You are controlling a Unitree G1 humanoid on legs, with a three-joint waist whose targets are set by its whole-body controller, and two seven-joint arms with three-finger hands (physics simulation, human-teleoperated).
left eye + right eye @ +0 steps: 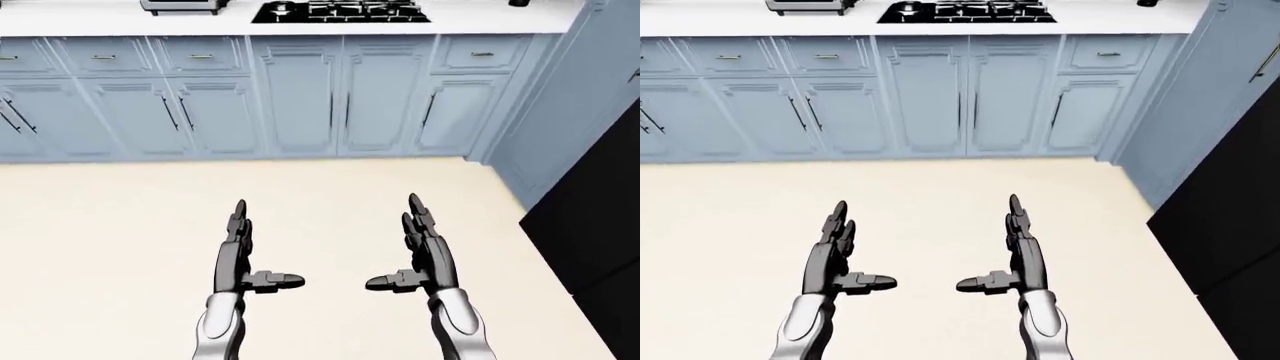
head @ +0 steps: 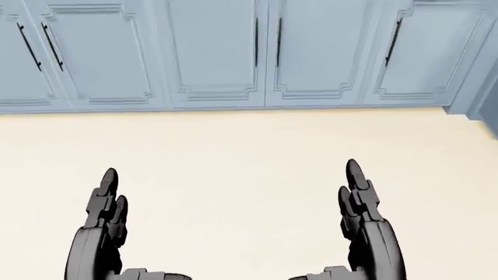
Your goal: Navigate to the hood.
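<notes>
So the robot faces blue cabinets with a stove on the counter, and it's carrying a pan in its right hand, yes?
Not quite. The right hand carries nothing: its fingers are spread open over the bare floor, like those of the left hand, as the left-eye view shows. The rest holds: blue cabinets lie ahead, with the stove on the counter.

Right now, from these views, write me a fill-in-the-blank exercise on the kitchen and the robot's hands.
1. The black cooktop sits on a ____ counter.
2. The cabinets under that counter are light ____.
3. The left hand and right hand each hold ____.
4. In the left-eye view, the silver appliance lies to the ____ of the cooktop.

Missing words: white; blue; nothing; left
</notes>
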